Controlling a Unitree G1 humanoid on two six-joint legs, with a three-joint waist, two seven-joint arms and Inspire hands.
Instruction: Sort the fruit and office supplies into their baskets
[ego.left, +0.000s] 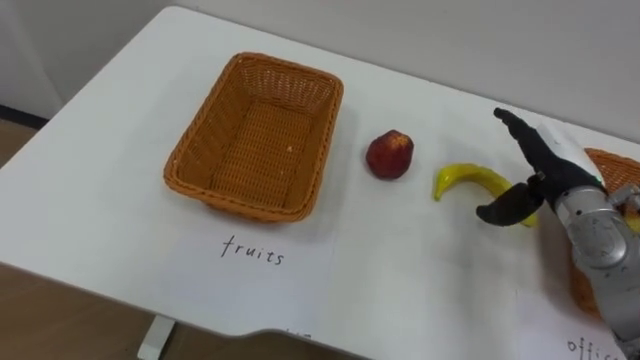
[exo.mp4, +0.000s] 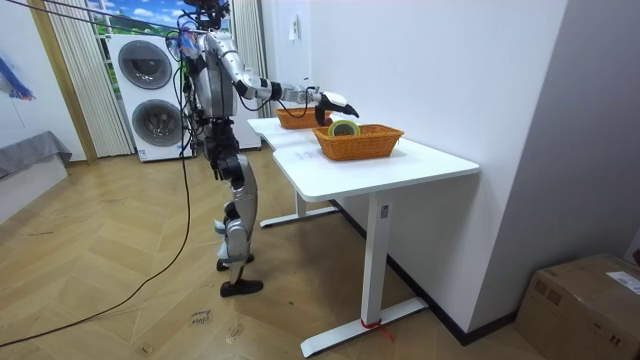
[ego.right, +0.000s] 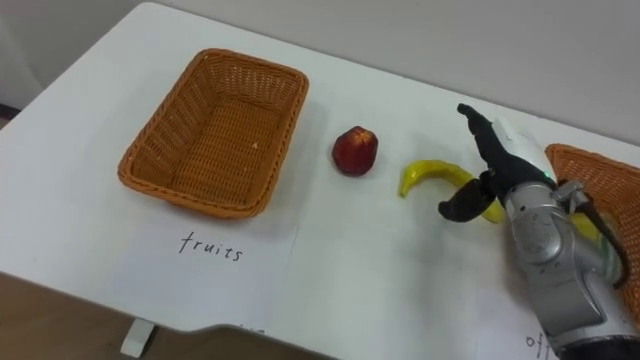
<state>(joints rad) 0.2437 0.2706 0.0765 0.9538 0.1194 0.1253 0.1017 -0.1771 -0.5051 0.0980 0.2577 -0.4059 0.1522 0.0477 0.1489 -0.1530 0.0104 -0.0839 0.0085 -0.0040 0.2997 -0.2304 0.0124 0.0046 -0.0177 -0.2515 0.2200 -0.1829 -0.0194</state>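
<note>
- Banana (ego.left: 462, 180) lies on the table (ego.left: 420, 270), at 3 o'clock from the apple (ego.left: 390, 155).
- Right hand (ego.left: 548, 178), fingers spread and released, over the banana's right end.
- Fruit basket (ego.left: 185, 165) at the apple's 9 o'clock.

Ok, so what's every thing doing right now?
fruits basket: upright, empty.
apple: on the table, outside both baskets.
banana: lying on the table.
right hand: open, fingers straight, at the banana's right end.
office basket: upright, a round green thing inside.
</note>
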